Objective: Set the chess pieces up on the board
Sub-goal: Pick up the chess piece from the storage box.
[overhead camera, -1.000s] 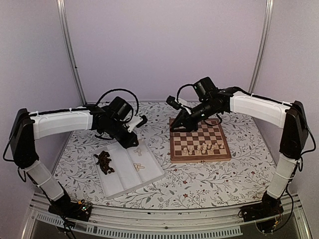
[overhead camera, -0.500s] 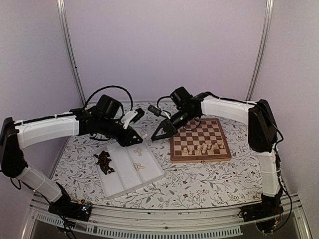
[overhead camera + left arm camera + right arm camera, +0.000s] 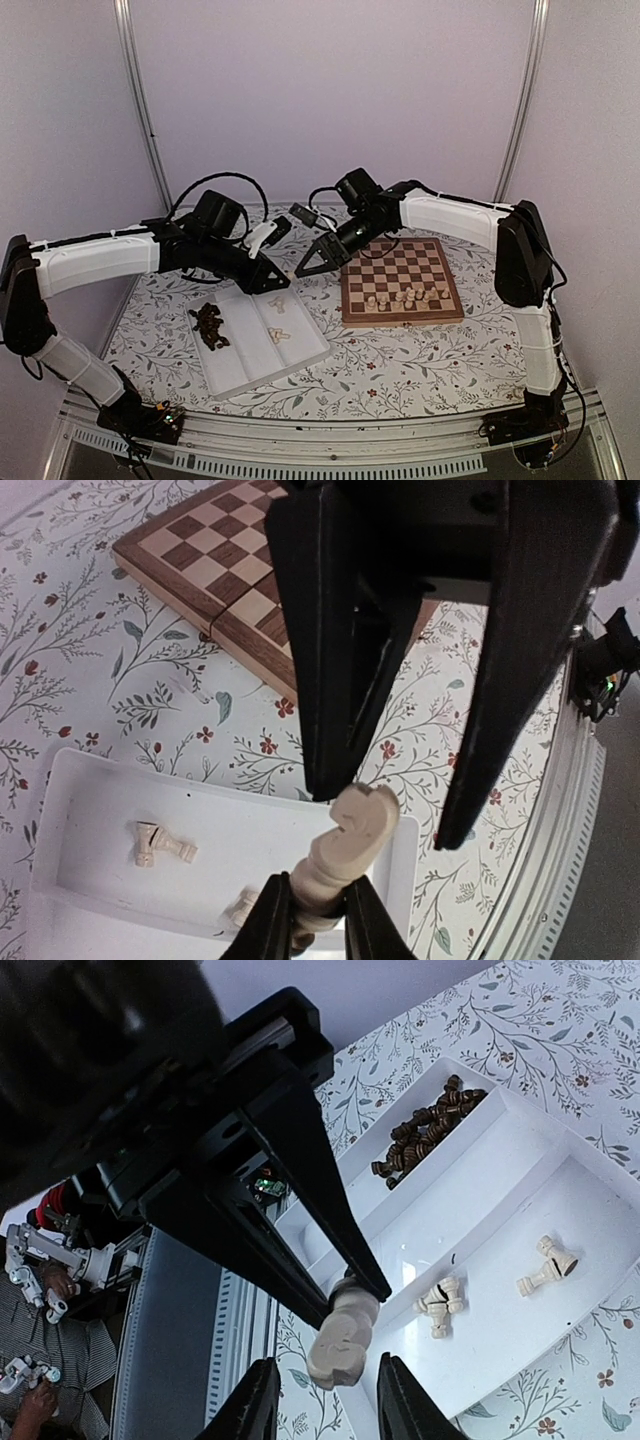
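A cream knight is clamped at its base by the left hand and held above the white tray, left of the board. The 2 fingers of the right hand are spread apart on either side of it. The knight's base is hidden. Loose cream pieces and heaped dark pieces are seen in separate tray compartments, the heap too jumbled to be counted.

My left arm extends from the table's left edge toward its middle, forearm level. My left gripper pinches a cream knight by its base, jaws nearly together. My right arm stretches across from the right edge, wrist tipped down. My right gripper meets the left tip to tip, jaws apart on either side of the knight's head.
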### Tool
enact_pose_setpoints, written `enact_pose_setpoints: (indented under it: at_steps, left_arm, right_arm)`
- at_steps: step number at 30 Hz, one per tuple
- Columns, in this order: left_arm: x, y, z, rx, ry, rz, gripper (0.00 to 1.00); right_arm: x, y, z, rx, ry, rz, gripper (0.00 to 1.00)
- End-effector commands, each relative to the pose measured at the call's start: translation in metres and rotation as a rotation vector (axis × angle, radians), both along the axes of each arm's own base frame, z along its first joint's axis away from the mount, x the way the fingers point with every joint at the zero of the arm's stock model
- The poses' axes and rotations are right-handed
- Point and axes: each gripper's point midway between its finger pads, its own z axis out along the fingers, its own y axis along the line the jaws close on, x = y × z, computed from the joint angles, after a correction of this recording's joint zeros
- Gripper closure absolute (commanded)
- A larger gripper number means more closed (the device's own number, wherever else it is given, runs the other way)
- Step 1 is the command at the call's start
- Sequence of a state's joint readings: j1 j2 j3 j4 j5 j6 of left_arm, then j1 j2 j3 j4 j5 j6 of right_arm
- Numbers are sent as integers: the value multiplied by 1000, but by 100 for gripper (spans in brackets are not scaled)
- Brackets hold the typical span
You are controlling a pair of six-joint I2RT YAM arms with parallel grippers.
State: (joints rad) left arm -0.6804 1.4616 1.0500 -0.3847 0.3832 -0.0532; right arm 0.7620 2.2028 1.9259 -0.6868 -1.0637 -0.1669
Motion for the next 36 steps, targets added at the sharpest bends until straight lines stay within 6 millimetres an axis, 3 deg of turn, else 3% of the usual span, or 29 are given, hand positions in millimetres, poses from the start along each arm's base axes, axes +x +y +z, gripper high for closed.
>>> enact_pose_setpoints:
  at_steps: [1,6,11,16,22,26,36]
  left_arm:
    - [3,-2,-1,-21,13,-3,83]
    - [2,-4,-3,-26,25,-11,83]
    - [3,-4,-5,-23,28,-7,82]
    - [3,0,-12,2,23,2,60]
    - [4,9,-30,69,19,15,54]
    - [6,8,-37,82,24,7,59]
    - [6,-5,-27,24,17,-40,89]
  right_arm:
    - [5,11,-3,-6,-16,-11,65]
    - [11,13,-10,-36,-20,-43,72]
    - [14,12,-14,-54,-31,-60,88]
    - [13,11,-11,-48,-38,-59,93]
    - [11,10,-9,-46,-36,-54,93]
    - [9,10,-8,-37,-24,-43,94]
    - [9,8,-11,-48,-27,-47,94]
